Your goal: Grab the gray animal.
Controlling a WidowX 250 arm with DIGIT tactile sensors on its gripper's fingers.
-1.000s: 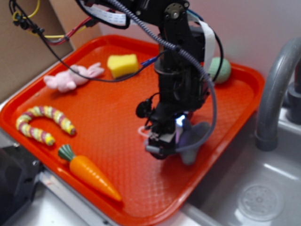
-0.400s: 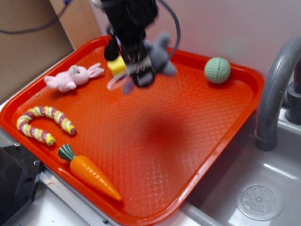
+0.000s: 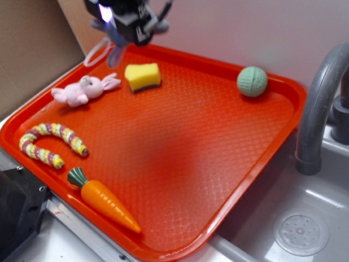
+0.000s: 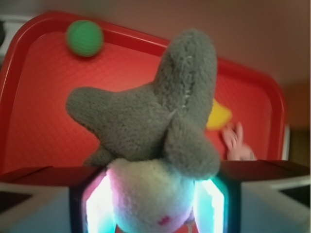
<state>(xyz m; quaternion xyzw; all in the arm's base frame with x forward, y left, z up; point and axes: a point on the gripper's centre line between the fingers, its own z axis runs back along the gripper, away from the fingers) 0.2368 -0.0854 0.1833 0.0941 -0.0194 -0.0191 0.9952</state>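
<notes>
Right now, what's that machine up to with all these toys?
The robot's gripper is clamped on a gray animal, a small plush toy, and holds it in the air above the far left corner of the orange tray. On the tray lie a pink bunny, a yellow sponge, a green ball, a striped curved toy and a carrot.

No readable text, label, brand, number or sign appears on anything in either view.
</notes>
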